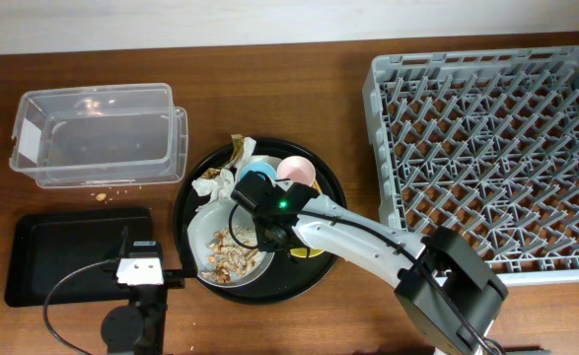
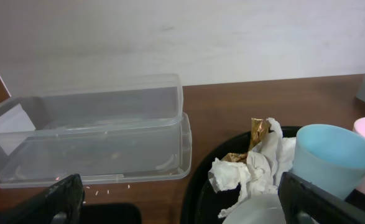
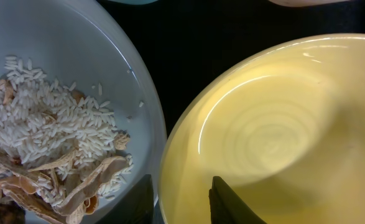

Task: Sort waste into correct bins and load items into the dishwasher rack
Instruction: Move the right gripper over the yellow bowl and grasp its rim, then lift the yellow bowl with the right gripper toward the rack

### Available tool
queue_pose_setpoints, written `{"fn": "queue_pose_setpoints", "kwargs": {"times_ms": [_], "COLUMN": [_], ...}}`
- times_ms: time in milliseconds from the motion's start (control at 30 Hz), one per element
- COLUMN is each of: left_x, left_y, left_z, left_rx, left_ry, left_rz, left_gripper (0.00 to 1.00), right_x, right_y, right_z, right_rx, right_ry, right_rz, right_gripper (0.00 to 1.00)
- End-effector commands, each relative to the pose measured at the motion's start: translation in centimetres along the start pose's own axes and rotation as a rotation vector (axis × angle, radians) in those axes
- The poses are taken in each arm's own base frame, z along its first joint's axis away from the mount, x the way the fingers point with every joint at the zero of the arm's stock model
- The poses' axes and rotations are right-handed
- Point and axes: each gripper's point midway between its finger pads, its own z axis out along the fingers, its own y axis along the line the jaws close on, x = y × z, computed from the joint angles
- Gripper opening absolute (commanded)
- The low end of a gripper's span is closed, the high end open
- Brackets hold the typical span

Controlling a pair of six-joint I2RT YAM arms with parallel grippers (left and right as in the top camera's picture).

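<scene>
The black left arm sits folded low at the front, its left gripper held level with jaws spread wide. The white right arm stretches leftward, its right gripper pointing straight down, dark fingers narrowly apart.

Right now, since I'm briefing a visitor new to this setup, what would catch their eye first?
The big grey dishwasher rack dominates the table's right side. At the centre, a round black tray is crowded with a grey plate of food scraps, white napkins, a blue cup, a pink cup and a yellow bowl, whose rim the right gripper straddles.
</scene>
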Motion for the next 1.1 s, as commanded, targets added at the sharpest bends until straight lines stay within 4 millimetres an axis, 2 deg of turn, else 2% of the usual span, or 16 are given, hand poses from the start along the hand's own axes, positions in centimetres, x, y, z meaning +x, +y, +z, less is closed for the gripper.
{"fn": "queue_pose_setpoints", "kwargs": {"times_ms": [0, 267, 433, 500, 633, 767, 900, 1000, 1067], "left_x": [0.1, 0.1, 0.1, 0.1, 0.1, 0.1, 0.1, 0.1, 0.1], "left_y": [-0.3, -0.3, -0.3, -0.3, -0.3, -0.3, -0.3, -0.3, -0.3], "left_z": [0.0, 0.0, 0.0, 0.0, 0.0, 0.0, 0.0, 0.0, 0.0], "left_rx": [0.015, 0.015, 0.015, 0.015, 0.015, 0.015, 0.015, 0.015, 0.015], "left_ry": [-0.002, -0.002, -0.002, -0.002, -0.002, -0.002, -0.002, -0.002, -0.002], "left_rz": [0.020, 0.020, 0.020, 0.020, 0.020, 0.020, 0.020, 0.020, 0.020], "left_gripper": [0.99, 0.99, 0.99, 0.99, 0.99, 0.99, 0.99, 0.99, 0.99], "right_x": [0.3, 0.7, 0.5, 0.5, 0.6, 0.6, 0.8, 0.8, 0.7], "right_y": [-0.2, 0.7, 0.5, 0.5, 0.5, 0.6, 0.8, 1.2, 1.4], "right_z": [0.3, 0.3, 0.3, 0.2, 0.2, 0.2, 0.2, 0.1, -0.1], "right_rx": [0.017, 0.010, 0.036, 0.036, 0.036, 0.032, 0.018, 0.003, -0.006], "right_ry": [0.001, -0.011, -0.035, -0.035, -0.034, -0.033, -0.019, -0.012, -0.013], "right_rz": [0.001, -0.026, -0.034, -0.035, -0.036, -0.036, -0.036, -0.035, -0.034], "right_gripper": [0.32, 0.28, 0.27, 0.21, 0.20, 0.13, 0.12, 0.04, 0.04]}}
